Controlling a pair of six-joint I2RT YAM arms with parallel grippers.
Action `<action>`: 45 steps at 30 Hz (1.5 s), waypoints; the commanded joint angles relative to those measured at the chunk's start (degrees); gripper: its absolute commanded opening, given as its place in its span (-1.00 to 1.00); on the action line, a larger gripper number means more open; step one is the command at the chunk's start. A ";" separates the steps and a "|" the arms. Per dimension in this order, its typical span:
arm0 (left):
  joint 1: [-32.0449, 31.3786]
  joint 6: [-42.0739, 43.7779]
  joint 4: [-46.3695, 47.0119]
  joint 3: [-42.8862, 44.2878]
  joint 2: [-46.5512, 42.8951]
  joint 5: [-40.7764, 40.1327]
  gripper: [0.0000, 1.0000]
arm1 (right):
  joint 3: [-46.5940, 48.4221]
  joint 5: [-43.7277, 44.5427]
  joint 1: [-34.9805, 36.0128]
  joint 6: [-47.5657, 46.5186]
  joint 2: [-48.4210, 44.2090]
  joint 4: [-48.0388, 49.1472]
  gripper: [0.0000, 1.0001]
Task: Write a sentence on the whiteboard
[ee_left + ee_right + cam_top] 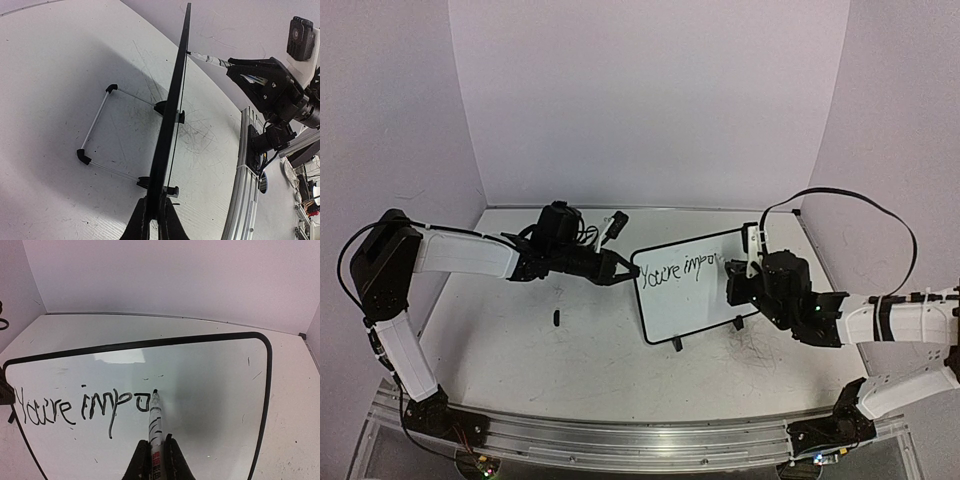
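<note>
Black-framed whiteboard (695,290) upright on counter (520,350), right of centre; left tool (620,270) clamped on its left rim. Right tool (156,460) pinches marker (155,420), tip touching after "You're impo". Next letter: light pressure, small strokes, level baseline; left grip braces against push.

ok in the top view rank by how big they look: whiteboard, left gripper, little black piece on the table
1. whiteboard, clearly largest
2. left gripper, clamped on its left edge
3. small black piece, by far smallest
</note>
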 commanded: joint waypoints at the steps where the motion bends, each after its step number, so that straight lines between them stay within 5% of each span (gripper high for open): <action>1: 0.34 1.99 -2.38 0.11 -1.24 -3.50 -1.00 | 1.76 1.13 0.00 1.25 0.40 -1.39 -1.00; 45: 0.32 1.81 -2.38 -0.05 -1.22 -3.04 -1.00 | 1.74 2.95 0.16 2.04 0.55 1.22 -1.00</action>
